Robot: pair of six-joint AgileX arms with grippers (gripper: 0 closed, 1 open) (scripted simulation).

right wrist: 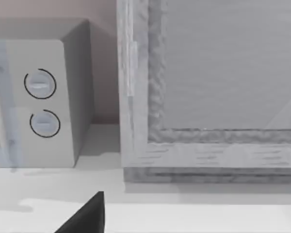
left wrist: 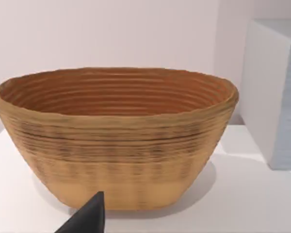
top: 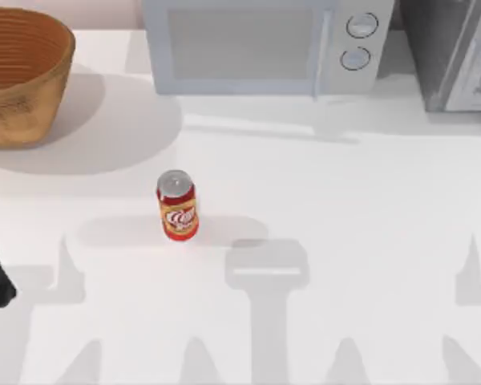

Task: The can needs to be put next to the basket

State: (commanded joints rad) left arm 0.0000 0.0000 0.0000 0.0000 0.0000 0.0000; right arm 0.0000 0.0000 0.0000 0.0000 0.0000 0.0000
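Left tool (left wrist: 89, 218) shows as one dark fingertip facing the basket (left wrist: 116, 141); whether it is apart or together I cannot tell. Likewise the right tool (right wrist: 87, 216), parked facing the grey cabinet-like box. On the tabletop (top: 369, 241), the can (top: 177, 205) stands upright left of centre, well apart from the basket (top: 20, 76) at the far-left corner, so carrying is not yet begun.
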